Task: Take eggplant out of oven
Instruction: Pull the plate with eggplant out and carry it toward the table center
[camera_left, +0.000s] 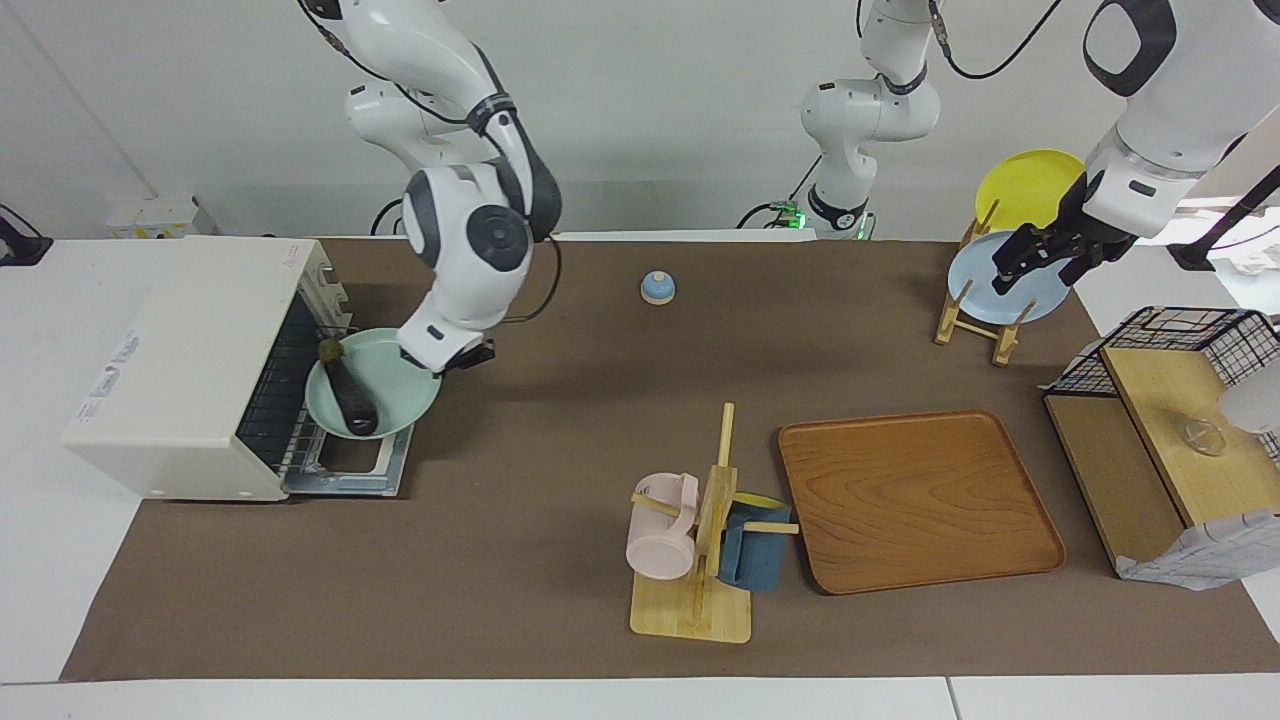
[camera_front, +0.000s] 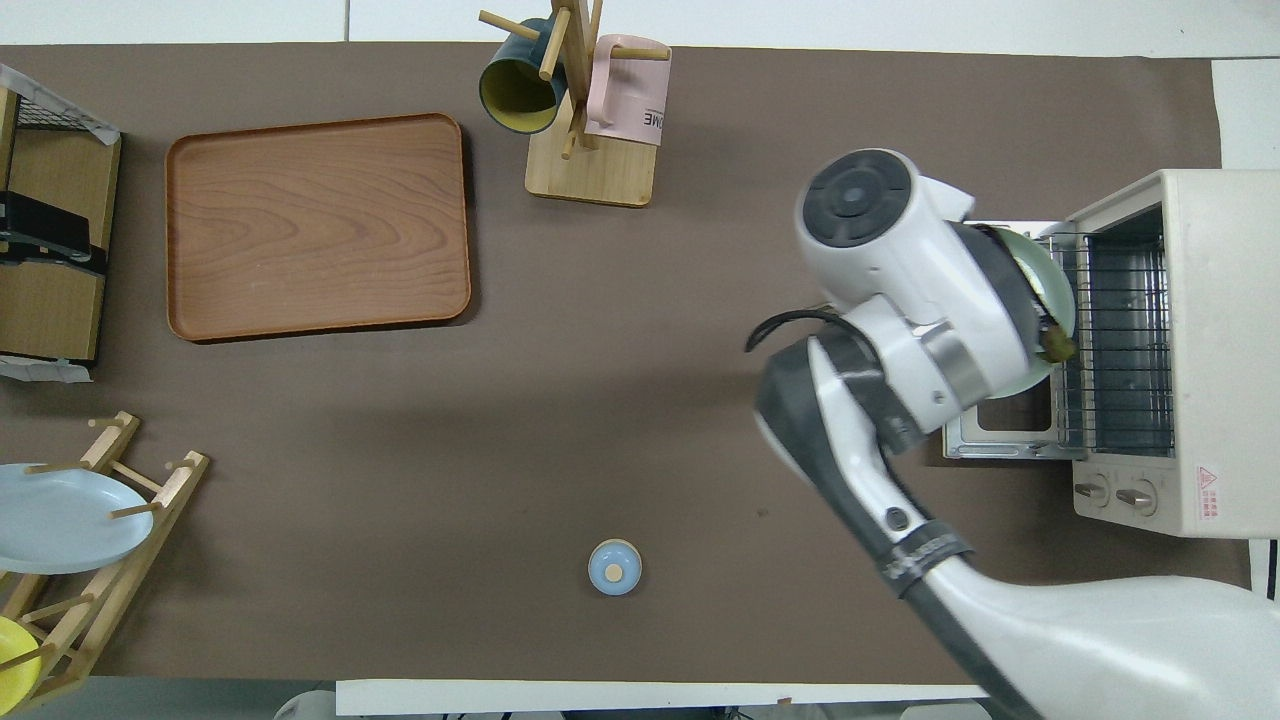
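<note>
The right gripper (camera_left: 440, 358) was clamped on the rim of a green plate (camera_left: 395, 385) over the open oven (camera_left: 190, 365) door — the eggplant (camera_left: 348, 392) lay on it. The left gripper (camera_left: 1040, 262) waited by the plate rack (camera_left: 975, 320); whether its fingers were apart, I cannot tell.

right arm (camera_front: 900, 300) covers most of a green plate (camera_front: 1050, 285) over the oven's (camera_front: 1210, 350) open door

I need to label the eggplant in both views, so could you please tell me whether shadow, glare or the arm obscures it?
Facing view: the eggplant lies evenly lit, without glare, in plain sight on the green plate. Overhead view: the right arm covers most of it; only its stem end shows, in front of the oven.
</note>
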